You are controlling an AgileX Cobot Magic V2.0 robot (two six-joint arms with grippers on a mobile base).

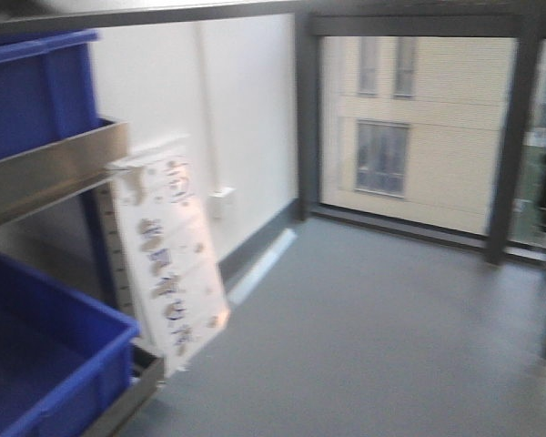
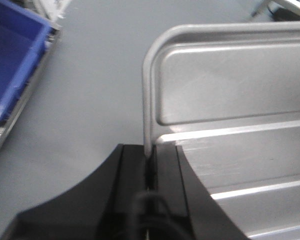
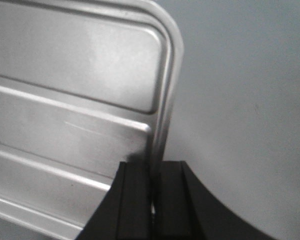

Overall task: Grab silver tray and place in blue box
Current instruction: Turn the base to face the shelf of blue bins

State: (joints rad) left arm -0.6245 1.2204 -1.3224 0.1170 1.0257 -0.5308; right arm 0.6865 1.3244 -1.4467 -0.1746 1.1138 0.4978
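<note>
The silver tray [image 2: 230, 100] is held in the air over the grey floor, with both grippers clamped on its rim. My left gripper [image 2: 149, 147] is shut on the tray's left edge. My right gripper [image 3: 154, 164] is shut on its right edge; the tray [image 3: 75, 95] fills the left of that view, its ridges showing. A blue box [image 1: 45, 364] sits on the lower shelf at the bottom left of the front view, and it also shows at the top left of the left wrist view [image 2: 12, 60]. The tray's edge shows, blurred, along the top of the front view.
A second blue crate [image 1: 32, 91] stands on the upper metal shelf [image 1: 55, 168]. A white printed board [image 1: 168, 255] leans against the rack. Grey floor [image 1: 364, 337] runs to a window wall with a dark frame [image 1: 500, 146].
</note>
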